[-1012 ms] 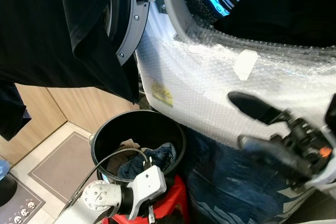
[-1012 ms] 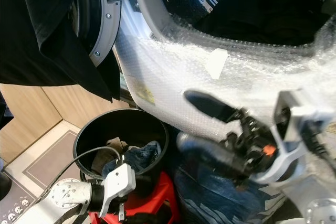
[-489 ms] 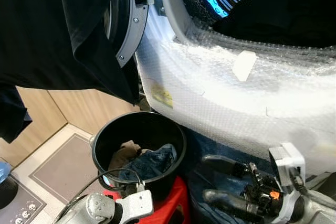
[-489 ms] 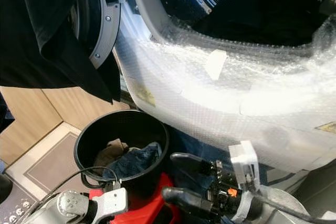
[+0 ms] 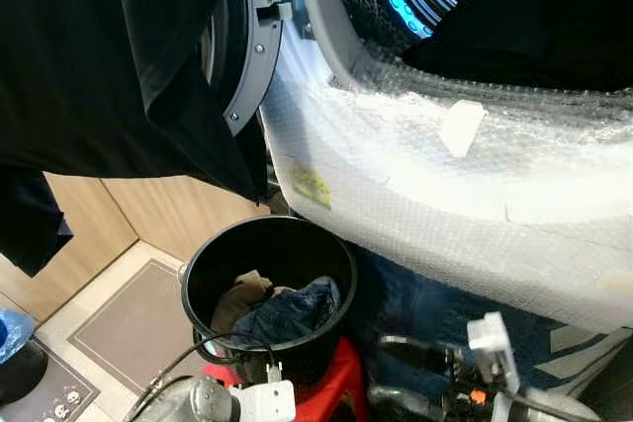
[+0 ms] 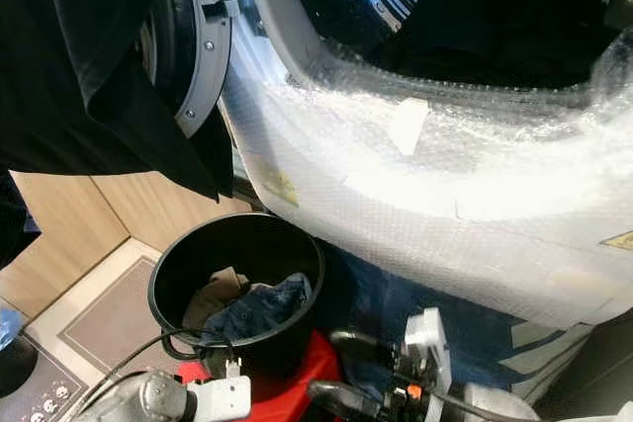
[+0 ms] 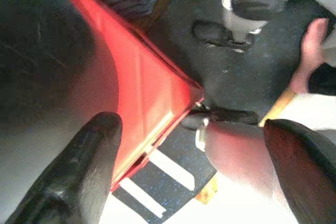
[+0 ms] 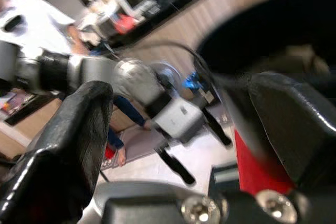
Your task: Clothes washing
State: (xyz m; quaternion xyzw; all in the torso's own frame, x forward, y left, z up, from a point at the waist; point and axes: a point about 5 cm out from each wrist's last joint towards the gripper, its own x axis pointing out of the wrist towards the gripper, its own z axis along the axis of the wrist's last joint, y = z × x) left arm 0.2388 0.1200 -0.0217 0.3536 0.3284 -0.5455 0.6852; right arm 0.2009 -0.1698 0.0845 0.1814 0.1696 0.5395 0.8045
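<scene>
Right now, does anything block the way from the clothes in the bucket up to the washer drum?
Nothing visible blocks it. The clothes lie in the open black bucket, below the bubble-wrapped washer front; the drum opening above already holds dark laundry.

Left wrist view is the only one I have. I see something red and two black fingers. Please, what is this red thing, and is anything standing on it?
Observer: It is a red stool. A black bucket stands on it, below the open washing machine door.
Operator: Is the bucket empty?
Observer: No. Blue jeans and a tan cloth lie inside.
Operator: Where is the right gripper?
Observer: The right gripper is low beside the stool, fingers apart, holding nothing.
Operator: Is something already in the drum?
Observer: Yes, dark cloth lies in the opening, above the bubble wrap on the front.
</scene>
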